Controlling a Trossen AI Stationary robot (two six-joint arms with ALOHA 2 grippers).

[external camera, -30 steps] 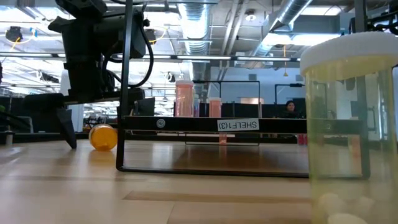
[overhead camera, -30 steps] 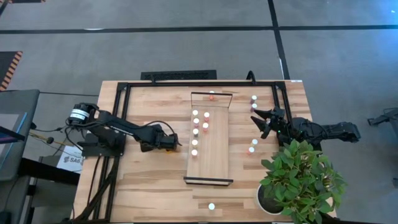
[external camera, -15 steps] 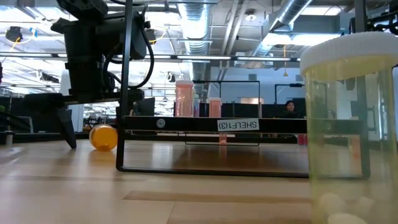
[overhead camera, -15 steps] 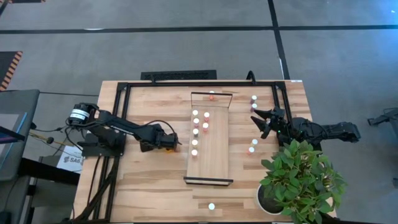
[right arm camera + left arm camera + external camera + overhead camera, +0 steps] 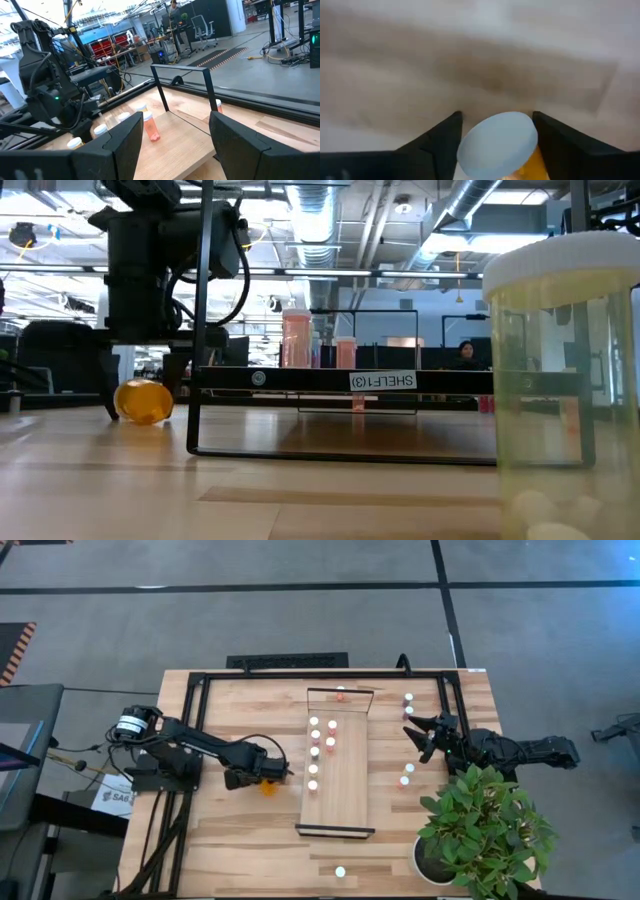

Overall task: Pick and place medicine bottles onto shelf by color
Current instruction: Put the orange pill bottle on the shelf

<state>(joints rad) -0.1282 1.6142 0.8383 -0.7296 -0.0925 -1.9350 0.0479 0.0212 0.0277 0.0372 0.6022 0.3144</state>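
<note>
Left fingers (image 5: 445, 145) flanking orange bottle (image 5: 500, 145) lying on tabletop (image 5: 230, 830) beside shelf (image 5: 340, 805); grip itself unclear. Pick step in hand. Next: lifting, carrying to shelf. Right gripper (image 5: 418, 732) waiting, fingers spread, empty.

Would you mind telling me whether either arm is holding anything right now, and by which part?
The left gripper has its jaws around an orange bottle just below its white cap; whether they grip it cannot be told. The right gripper holds nothing.

- An orange bottle (image 5: 268, 785) with a white cap lies on its side, left of the shelf (image 5: 338, 790).
- Several white-capped bottles (image 5: 314, 753) stand upright on the long pale shelf.
</note>
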